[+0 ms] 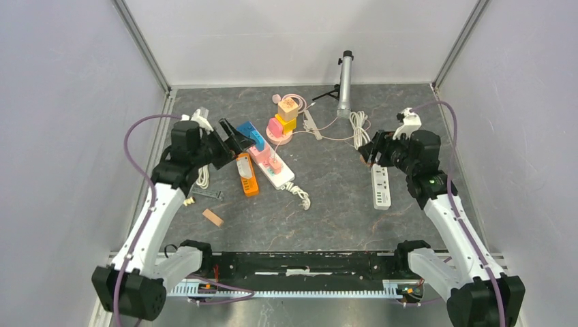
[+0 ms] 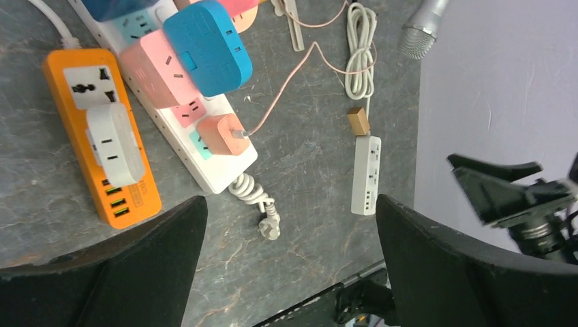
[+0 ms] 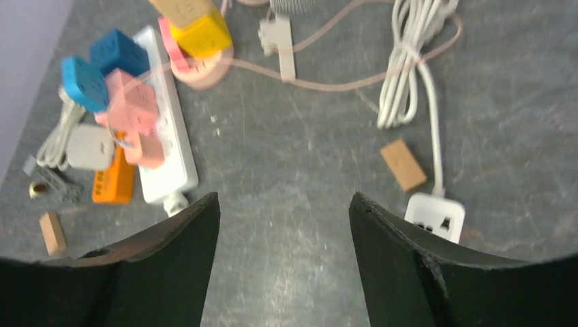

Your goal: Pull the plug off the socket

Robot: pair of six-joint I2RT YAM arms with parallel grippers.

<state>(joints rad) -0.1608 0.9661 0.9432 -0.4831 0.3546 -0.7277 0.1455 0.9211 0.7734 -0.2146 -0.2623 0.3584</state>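
A long white socket strip lies left of the table's middle, its bare end also in the left wrist view. A salmon-pink plug with a thin pink cable sits in it, beside a pink adapter and a blue adapter. My left gripper hovers over the strip's far end, open with nothing between its fingers. My right gripper hangs over the right side, open and empty, near a small white strip. The strip and its plug lie far to its left.
An orange socket strip with a white adapter lies left of the white one. A small white strip lies under the right arm. A coiled white cable, a silver microphone, stacked pink and yellow blocks and a wooden block lie around.
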